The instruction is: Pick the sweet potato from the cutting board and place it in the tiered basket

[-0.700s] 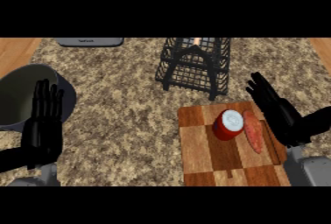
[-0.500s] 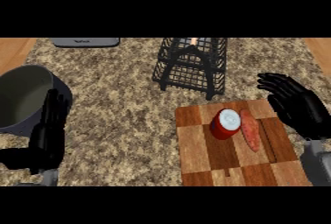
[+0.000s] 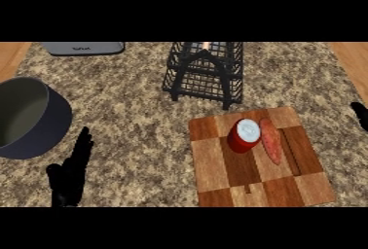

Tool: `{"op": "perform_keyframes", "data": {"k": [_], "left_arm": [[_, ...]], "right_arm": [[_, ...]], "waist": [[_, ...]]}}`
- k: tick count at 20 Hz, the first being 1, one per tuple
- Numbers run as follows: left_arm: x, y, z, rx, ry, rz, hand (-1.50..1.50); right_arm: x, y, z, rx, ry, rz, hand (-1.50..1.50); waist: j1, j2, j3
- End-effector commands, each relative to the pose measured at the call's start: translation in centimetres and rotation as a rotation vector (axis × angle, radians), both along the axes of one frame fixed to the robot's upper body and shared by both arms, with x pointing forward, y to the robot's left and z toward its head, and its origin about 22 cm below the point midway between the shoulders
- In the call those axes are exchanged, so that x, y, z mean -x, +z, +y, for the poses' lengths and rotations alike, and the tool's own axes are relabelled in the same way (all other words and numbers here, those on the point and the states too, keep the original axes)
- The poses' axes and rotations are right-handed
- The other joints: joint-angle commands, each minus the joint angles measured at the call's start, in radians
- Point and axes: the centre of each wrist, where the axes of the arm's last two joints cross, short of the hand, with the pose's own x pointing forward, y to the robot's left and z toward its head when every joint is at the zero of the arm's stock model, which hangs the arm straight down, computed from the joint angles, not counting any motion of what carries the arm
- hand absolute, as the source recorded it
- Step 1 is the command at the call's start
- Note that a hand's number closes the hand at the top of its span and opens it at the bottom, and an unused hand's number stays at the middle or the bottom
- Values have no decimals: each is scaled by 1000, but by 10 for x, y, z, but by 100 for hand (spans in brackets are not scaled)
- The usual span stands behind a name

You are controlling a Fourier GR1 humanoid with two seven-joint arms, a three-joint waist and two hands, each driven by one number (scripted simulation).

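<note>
At the right edge of the head view, only a dark sliver of the right hand point(image 3: 359, 115) shows. Too little of it is visible to tell whether it is spread or closed. Low at the left, the left hand point(image 3: 72, 170) is held above the speckled counter point(image 3: 137, 121), fingers straight and pointing up, holding nothing.

Leftward from the right hand lies a wooden cutting board point(image 3: 215, 170). The sweet potato point(image 3: 271, 141) rests on the board's right half, toward the far end. It is a slim, orange-pink root. Its long axis runs away from the robot, toward the back of the counter, with a slight slant. A red can point(image 3: 244, 135) with a white top stands just beside it on its left, seemingly touching.

Beyond the board, a little to the left, stands the black wire tiered basket point(image 3: 205, 82). A dark pot point(image 3: 57, 121) sits at the far left, and a flat grey object point(image 3: 81, 47) lies at the back.

The right hand is the nearer one, with the root's right flank unobstructed. The left hand is well apart, with the can between it and the root. A grasp from the right, across the root's narrow width, looks the likeliest approach.
</note>
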Motion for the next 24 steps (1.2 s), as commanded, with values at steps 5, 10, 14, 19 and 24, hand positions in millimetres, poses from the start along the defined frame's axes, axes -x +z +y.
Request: {"op": "perform_keyframes", "data": {"k": [5,10,14,19,24], "left_arm": [[12,-22,-6,-19,-27,53,0],[-9,-12,-17,-19,-30,49,0],[-9,-3,-18,-1,-47,53,0],[-17,-9,-9,-20,-65,52,0],[-17,-7,-23,-22,-67,45,0]], "right_arm": [[54,28,2,86,63,167,-150],[51,50,22,225,269,514,-150],[53,77,30,427,301,726,-150],[49,101,84,546,204,830,-150],[33,97,122,575,170,876,-150]], "waist": [[24,-8,-4],[27,-5,-7],[43,-4,-6],[58,1,-7],[52,-3,-2]]}}
